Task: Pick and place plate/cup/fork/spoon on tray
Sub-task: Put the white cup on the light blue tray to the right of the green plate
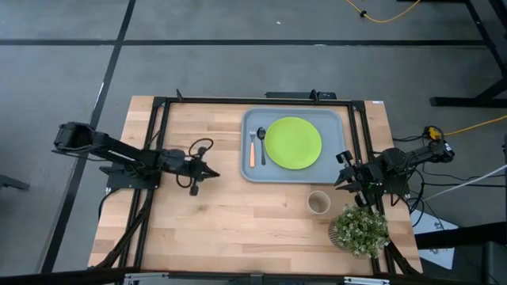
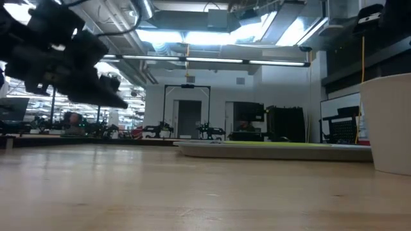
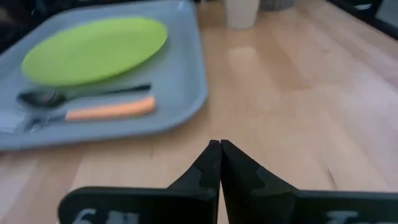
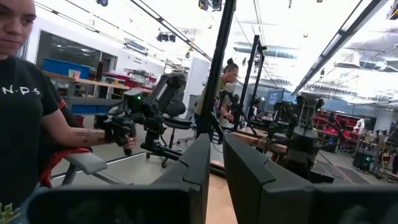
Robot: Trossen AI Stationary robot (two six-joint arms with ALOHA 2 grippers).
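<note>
From the high view I see the tray [image 1: 294,146] on the far right half of the table [image 1: 222,229], with the plate [image 1: 293,142] lying flat inside it. The fork [image 1: 253,148] and the spoon [image 1: 262,146] lie side by side in the tray, just left of the plate, fork outermost. The cup [image 1: 318,203] stands on the bare table just near of the tray, with a potted plant [image 1: 360,230] to its near right.

The left gripper [image 1: 212,172] hovers over the table left of the tray, well apart from it. The left wrist view shows what the high view cannot: its two dark fingers [image 3: 208,168] are pressed together at the tips, holding nothing. That view also shows the fork's [image 3: 109,111] orange handle and the spoon [image 3: 74,95] close beside the plate [image 3: 96,48].

The right gripper [image 1: 342,176] sits at the right table edge, near the cup. Its wrist view looks into the room: the fingers [image 4: 199,165] stand slightly apart with nothing between them. A person [image 4: 28,106] there wears a dark shirt with white letters reading "N.P.S".

The low view shows the cup [image 2: 387,122] as a pale wall at the right and the tray [image 2: 270,150] edge-on.
</note>
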